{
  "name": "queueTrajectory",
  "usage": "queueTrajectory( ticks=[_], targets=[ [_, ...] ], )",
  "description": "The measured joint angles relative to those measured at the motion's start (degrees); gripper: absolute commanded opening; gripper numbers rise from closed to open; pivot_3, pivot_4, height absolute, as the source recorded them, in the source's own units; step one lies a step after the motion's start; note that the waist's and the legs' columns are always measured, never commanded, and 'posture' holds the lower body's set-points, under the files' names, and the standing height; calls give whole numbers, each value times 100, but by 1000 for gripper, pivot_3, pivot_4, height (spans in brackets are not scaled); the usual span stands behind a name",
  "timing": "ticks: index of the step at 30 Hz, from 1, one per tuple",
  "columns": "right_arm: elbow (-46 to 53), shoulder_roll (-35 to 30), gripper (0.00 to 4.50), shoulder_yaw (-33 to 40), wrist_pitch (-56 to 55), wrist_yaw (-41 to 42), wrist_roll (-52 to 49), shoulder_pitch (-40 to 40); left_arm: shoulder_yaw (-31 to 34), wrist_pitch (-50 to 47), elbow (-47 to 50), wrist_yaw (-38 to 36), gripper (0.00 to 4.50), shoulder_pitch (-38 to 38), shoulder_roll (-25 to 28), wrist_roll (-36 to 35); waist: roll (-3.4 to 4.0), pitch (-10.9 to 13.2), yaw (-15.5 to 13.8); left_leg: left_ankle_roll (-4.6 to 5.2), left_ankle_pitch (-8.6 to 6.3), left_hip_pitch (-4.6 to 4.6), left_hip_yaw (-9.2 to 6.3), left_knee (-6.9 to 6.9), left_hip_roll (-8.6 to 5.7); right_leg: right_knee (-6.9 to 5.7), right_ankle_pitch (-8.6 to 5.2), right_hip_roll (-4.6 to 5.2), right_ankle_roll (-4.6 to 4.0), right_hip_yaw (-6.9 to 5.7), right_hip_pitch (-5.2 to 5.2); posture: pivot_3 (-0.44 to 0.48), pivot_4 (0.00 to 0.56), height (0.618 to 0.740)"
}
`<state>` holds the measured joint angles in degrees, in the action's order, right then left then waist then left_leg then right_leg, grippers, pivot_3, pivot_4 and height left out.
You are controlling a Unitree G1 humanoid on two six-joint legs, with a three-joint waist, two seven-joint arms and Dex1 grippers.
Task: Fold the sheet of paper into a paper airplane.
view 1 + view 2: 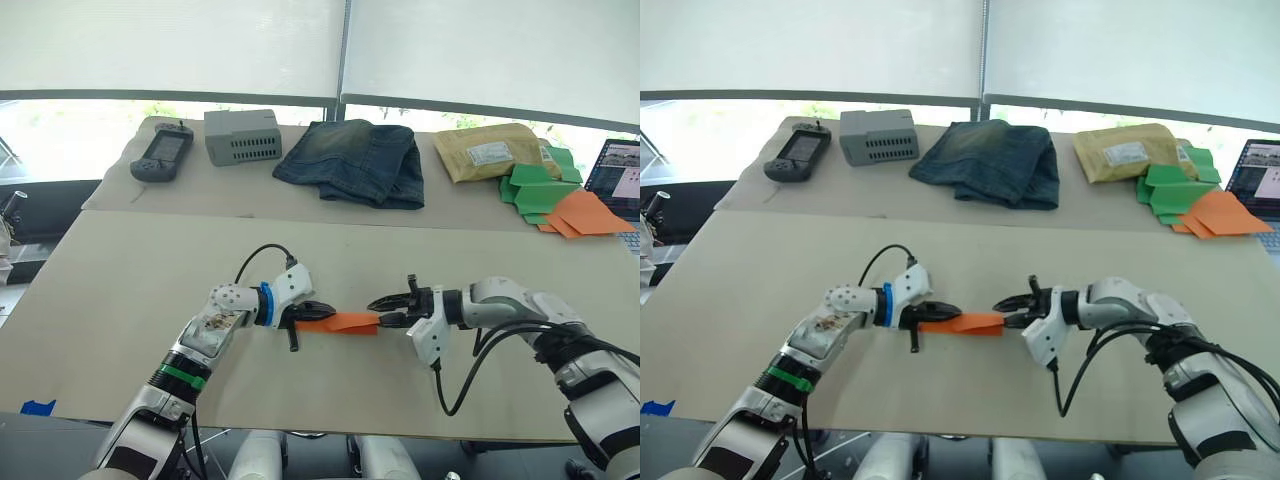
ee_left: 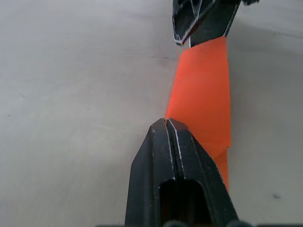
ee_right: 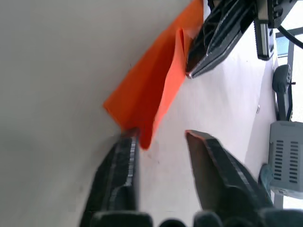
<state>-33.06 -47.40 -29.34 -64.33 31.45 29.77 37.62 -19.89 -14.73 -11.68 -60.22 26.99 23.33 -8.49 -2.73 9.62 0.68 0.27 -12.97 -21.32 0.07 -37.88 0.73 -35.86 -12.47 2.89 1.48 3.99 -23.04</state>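
The sheet of paper [image 1: 338, 322] is a narrow orange folded strip lying on the beige table [image 1: 150, 290], between my two grippers. My left gripper [image 1: 318, 311] is shut, and its tips rest on the strip's left end. In the left wrist view the orange paper [image 2: 203, 94] runs out from beside and under the closed fingers [image 2: 156, 161] toward the right gripper [image 2: 189, 23]. My right gripper [image 1: 385, 308] is open at the strip's right end. In the right wrist view the paper's raised end [image 3: 151, 90] touches one finger [image 3: 123, 156], and the other finger stands apart.
On the far table are a handheld controller [image 1: 162, 155], a grey box [image 1: 243, 135], folded jeans [image 1: 355, 160], a padded envelope [image 1: 490, 150], a pile of green and orange papers [image 1: 560, 195] and a laptop [image 1: 615, 170].
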Motion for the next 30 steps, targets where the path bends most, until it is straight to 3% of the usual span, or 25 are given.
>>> queueTrajectory(
  ticks=[6, 10, 14, 17, 20, 25, 30],
  targets=[
    [781, -433, 2608, 388, 1575, 1178, -1628, -565, 7, 86, -41, 3, 0, -21, -31, 19, 0, 0, 12, 5, -3, -8, -1, 0, -4, -1, 2, 15, 14, 2, 0, 0, 150, 728],
    [2015, -228, 1497, 1018, 3856, 1600, -3081, -857, 21, 62, 31, 49, 0, -59, -37, 20, 5, -2, 9, 6, -4, -11, -20, 0, 2, -3, 15, 14, 37, -2, -1, 0, 150, 728],
    [3604, 547, 69, 1472, 6453, 1121, -4119, -1442, 35, -57, 383, 54, 0, -281, 71, 9, 11, -7, 12, 12, -8, -35, -25, 4, 10, -3, 9, 5, 35, -10, -24, 0, 150, 728],
    [4442, 1251, 26, 1473, 8119, 538, -4548, -1914, 48, -190, 628, 21, 0, -402, 189, -19, 23, -13, 11, 12, -9, -70, -25, 4, 11, -7, 10, 1, 33, -10, -60, 0, 150, 728],
    [4779, 1766, 26, 1466, 9086, 70, -4695, -2239, 77, -300, 762, 18, 0, -455, 248, -43, 32, -19, 17, 13, -8, -98, -17, 1, 7, -18, 15, 5, 37, -4, -104, 0, 150, 728],
    [4820, 2452, 26, 1418, 9714, -381, -4675, -2628, 135, -448, 892, 24, 0, -504, 357, -69, 35, -20, 49, 13, -8, -97, 0, 2, 14, -18, 17, -22, 33, 0, -110, 0, 150, 728],
    [4838, 2656, 26, 1405, 9749, -471, -4541, -2749, 212, -517, 874, 55, 0, -496, 379, -76, 44, -27, 55, 12, -8, -88, -2, 2, 22, -20, 18, -44, 25, -4, -107, 0, 150, 728]
  ],
)
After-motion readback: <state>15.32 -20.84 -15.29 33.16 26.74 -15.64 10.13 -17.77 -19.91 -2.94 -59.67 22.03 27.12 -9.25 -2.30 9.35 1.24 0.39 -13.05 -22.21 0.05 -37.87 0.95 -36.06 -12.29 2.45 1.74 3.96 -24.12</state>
